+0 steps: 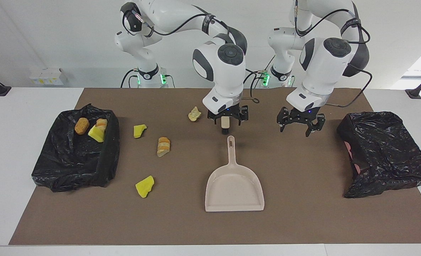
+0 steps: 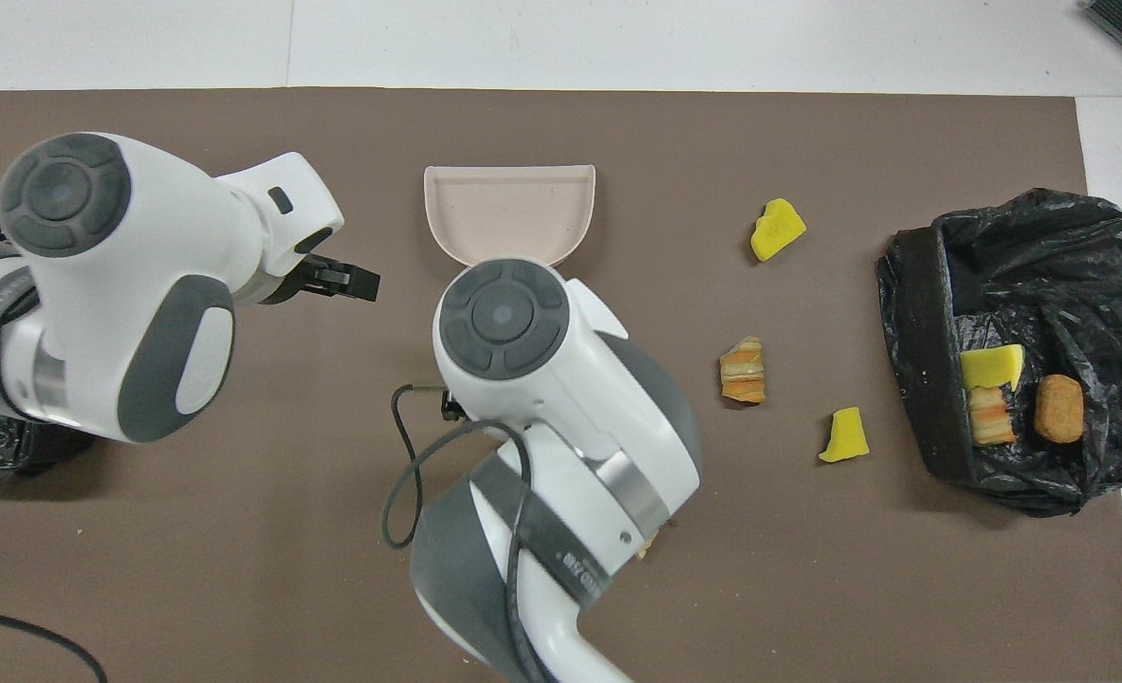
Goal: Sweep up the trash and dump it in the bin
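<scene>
The beige plastic dustpan (image 1: 234, 186) lies flat on the brown mat (image 1: 303, 220) near the middle of the table, its handle pointing toward the robots and its pan empty. The right gripper (image 1: 227, 124) hangs in the air over the mat just past the tip of that handle, clear of it. Its fingers are spread and grip nothing; a pale strip shows between them, and what it is cannot be told. The left gripper (image 1: 299, 125) is also raised, over bare mat between the dustpan handle and the crumpled black bag (image 1: 384, 153) at the left arm's end of the table. Its fingers are spread too and hold nothing.

The trash is in two groups. Four pieces lie loose on the mat, toward the right arm's end:
- a pale beige chunk (image 1: 194, 113), nearest the robots, beside the right gripper;
- a small yellow sponge wedge (image 1: 139, 130), near the lined bin;
- an orange-tan bread-like piece (image 1: 163, 146), between that wedge and the dustpan handle;
- a larger yellow sponge wedge (image 1: 145, 186), farthest from the robots.

Three more pieces rest inside the black-bag-lined bin (image 1: 103, 167) at the right arm's end: a brown bread-like lump (image 1: 81, 126), an orange-tan slice (image 1: 101, 123) and a yellow sponge block (image 1: 96, 133), the last two touching.

In the overhead view the right arm covers the dustpan handle and most of the beige chunk.
</scene>
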You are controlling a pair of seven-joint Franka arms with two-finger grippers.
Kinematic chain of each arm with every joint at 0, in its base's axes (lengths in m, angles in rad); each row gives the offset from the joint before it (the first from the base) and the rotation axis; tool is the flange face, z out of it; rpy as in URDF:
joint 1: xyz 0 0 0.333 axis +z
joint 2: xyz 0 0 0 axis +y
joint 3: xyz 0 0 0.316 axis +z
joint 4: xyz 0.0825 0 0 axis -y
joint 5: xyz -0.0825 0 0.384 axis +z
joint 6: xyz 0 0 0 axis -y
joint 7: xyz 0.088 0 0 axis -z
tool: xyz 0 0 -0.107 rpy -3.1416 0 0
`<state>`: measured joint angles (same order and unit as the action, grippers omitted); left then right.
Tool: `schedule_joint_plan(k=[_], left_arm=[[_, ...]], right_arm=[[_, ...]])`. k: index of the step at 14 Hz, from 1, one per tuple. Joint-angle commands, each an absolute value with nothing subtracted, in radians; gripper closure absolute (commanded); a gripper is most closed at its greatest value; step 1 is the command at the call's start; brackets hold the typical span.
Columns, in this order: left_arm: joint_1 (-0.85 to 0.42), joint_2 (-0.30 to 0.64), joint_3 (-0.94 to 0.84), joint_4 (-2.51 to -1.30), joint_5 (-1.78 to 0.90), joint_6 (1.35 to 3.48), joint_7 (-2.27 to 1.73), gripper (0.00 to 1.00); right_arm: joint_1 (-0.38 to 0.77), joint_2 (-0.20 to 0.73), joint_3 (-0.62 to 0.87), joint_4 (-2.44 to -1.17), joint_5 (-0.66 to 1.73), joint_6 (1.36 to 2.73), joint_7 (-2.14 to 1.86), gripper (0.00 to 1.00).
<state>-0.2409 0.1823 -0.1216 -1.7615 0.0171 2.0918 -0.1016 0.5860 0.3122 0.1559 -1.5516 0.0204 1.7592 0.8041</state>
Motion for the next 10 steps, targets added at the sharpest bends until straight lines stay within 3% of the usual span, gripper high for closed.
schedule_joint_plan(k=[1, 3, 10], left_arm=[[-0.296, 0.294, -0.107, -1.655, 0.060, 2.126, -0.204, 0.00], [-0.348, 0.325, -0.107, -1.646, 0.055, 2.129, -0.311, 0.00], [-0.486, 0.406, -0.104, -1.651, 0.112, 2.190, -0.478, 0.00]], right_arm=[[0.641, 0.103, 0.153, -1.923, 0.116, 1.956, 0.866, 0.00], [0.687, 0.051, 0.153, -2.047, 0.163, 2.049, 0.902, 0.00], [0.802, 0.054, 0.158, -2.212, 0.164, 2.190, 0.957, 0.00]])
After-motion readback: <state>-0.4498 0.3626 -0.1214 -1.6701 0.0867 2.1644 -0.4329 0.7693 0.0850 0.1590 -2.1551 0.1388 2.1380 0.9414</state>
